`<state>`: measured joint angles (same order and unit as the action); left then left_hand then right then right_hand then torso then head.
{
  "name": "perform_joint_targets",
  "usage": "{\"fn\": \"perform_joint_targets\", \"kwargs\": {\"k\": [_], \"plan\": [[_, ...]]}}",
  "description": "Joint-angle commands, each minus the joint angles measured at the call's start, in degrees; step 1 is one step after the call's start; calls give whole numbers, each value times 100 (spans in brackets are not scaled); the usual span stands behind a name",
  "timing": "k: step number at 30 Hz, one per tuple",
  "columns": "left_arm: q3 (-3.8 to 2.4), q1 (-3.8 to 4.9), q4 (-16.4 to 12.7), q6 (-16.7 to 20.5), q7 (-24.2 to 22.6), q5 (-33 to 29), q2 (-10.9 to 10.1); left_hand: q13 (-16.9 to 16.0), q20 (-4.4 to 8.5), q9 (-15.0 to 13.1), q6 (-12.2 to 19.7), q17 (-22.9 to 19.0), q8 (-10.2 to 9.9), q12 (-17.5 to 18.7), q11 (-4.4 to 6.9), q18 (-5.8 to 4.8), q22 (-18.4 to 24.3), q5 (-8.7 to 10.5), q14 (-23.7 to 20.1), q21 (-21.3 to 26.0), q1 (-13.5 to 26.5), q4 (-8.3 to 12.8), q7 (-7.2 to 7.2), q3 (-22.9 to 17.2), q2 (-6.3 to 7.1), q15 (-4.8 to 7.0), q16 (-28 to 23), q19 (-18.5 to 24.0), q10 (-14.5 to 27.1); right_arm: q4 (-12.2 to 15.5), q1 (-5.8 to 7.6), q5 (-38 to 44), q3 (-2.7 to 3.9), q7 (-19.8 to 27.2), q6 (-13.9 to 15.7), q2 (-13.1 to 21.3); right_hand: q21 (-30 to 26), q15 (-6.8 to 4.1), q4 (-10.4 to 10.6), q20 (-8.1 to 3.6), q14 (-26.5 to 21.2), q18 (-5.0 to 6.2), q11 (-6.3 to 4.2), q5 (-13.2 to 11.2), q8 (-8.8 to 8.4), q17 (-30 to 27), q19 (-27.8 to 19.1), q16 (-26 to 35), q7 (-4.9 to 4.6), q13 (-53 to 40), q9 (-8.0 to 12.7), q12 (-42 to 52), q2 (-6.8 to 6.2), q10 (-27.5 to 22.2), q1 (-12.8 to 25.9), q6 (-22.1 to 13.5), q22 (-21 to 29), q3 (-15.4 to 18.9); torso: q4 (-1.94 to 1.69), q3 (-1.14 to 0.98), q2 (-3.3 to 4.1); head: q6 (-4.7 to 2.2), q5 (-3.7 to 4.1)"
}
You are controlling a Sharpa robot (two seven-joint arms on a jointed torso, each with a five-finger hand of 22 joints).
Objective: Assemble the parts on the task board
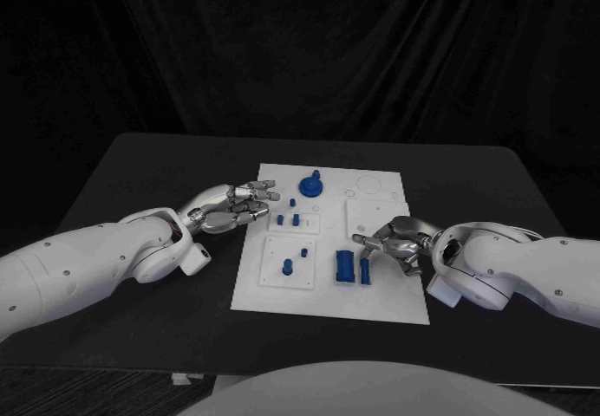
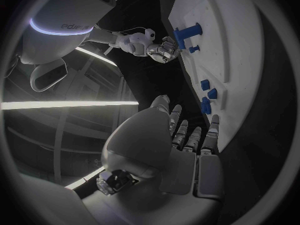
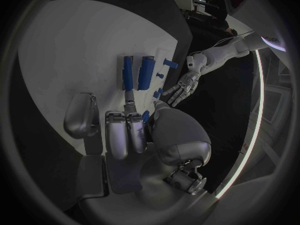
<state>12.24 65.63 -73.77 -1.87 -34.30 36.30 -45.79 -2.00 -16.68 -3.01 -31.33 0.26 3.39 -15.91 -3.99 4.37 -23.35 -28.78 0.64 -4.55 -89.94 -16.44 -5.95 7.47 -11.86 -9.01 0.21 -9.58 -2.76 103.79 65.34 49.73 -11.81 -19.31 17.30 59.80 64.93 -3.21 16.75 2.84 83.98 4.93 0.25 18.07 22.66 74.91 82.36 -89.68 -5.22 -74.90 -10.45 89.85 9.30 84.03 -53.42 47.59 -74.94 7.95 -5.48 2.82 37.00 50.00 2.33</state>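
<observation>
The white task board lies in the middle of the black table. Two upright blue blocks stand side by side near its front, with small blue pegs to their left and a round blue knob at the back. My right hand hovers just right of the blocks, fingers curled closed and holding nothing. A blue bit peeks out beside its palm. My left hand sits at the board's left edge near the back, fingers loosely spread and empty, close to several small pegs.
The black table surrounds the board on all sides. Both white forearms lie low over the table on either side of the board. The right hand appears across the board in the left wrist view, and the left hand in the right wrist view.
</observation>
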Motion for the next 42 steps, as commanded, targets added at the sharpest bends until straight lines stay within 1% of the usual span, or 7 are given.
{"fn": "perform_joint_targets", "kwargs": {"k": [1, 7, 18, 21, 22, 27, 42], "plan": [[-5, -10, -10, 7, -112, -49, 10, -9, -8, -7, -28, 3, 35, -31, -35, -26, 5, -19, 33, -26, -59, 14, -27, -36, 0, 9, 8, -41, -15, 34, -16, 477, -1, 100, 85, 25, -45, -73, 2, -30, 600, 17, -79, -92, -176, 1502, -37, -26, 60, -1510, 104, 15, 78, 597, 23, -159, -838, 105, -4, 0, -1, 0, 12], [-5, -11, -9, 5, -111, -49, 13, -9, -8, -7, -28, 3, 35, -31, -35, -26, 5, -19, 33, -26, -59, 14, -27, -36, 0, 9, 8, -41, -15, 65, -16, 929, -1, 645, 318, 68, -56, -240, 2, -183, 530, 17, -275, -522, -703, 1231, -53, 190, 283, -1510, 461, 15, 232, 597, 32, -482, -834, 451, -3, -1, 0, 0, 7], [-5, -14, -13, 24, -131, -49, 2, -10, -7, -7, -34, 3, 36, -43, -42, -26, -1, -23, 36, -28, -65, 14, -32, -44, 1, 12, 8, -45, -18, 149, -16, 1925, -1, 1657, 1033, 230, 386, -190, -5, -168, 567, -72, -194, -653, -661, 1361, 98, 82, 160, -1510, 525, 15, 497, 597, -14, 338, -949, 801, 1, 0, 0, 0, -13], [-5, -15, -14, 28, -134, -49, 0, -10, -7, -7, -34, 3, 36, -43, -42, -26, -1, -23, 36, -28, -65, 14, -32, -44, 1, 12, 8, -45, -18, 143, -17, 2269, -2, 1748, 1108, 250, 532, -137, -7, -122, 573, -98, -126, -409, -601, 1384, 141, 62, 97, -1510, 489, 15, 582, 597, -180, 762, -984, 856, 1, -3, 0, 0, -12], [-5, -15, -15, 28, -133, -49, -1, -10, -7, -7, -36, 4, 36, -45, -43, -26, -8, -24, 37, -30, -67, 14, -33, -47, 1, 13, 9, -48, -19, 138, -19, 2399, -2, 1753, 1102, 253, 652, -88, -17, -89, 578, -120, -70, 359, -522, 1402, 173, 46, 129, -1510, 441, 15, 650, 597, -341, 1110, -1013, 790, -1, -3, 1, 0, -10], [-5, -15, -17, 27, -129, -49, -5, -10, -7, -7, -36, 4, 36, -45, -43, -26, -8, -24, 37, -30, -67, 14, -33, -47, 1, 13, 9, -48, -19, 112, -73, 2775, -2, 1642, 936, 260, 748, -121, 9, -87, 585, -128, -92, 1313, -542, 1435, 192, 21, 183, -1510, 404, 15, 722, 597, -379, 1417, -1032, 671, -3, -2, -2, 0, -13], [-5, -18, -12, 3, -112, -49, -1, -11, -7, -7, -30, 3, 36, -52, -49, -26, 1, -24, 36, -29, -71, 13, -36, -52, 2, 16, 8, -46, -25, -15, -296, 3071, -3, 1236, 465, 244, 696, -132, 13, -102, 574, -115, -106, 1675, -680, 1390, 157, 51, 192, -1510, 408, 15, 739, 597, -241, 1493, -1011, 546, 2, 0, 0, 0, -4]]}}
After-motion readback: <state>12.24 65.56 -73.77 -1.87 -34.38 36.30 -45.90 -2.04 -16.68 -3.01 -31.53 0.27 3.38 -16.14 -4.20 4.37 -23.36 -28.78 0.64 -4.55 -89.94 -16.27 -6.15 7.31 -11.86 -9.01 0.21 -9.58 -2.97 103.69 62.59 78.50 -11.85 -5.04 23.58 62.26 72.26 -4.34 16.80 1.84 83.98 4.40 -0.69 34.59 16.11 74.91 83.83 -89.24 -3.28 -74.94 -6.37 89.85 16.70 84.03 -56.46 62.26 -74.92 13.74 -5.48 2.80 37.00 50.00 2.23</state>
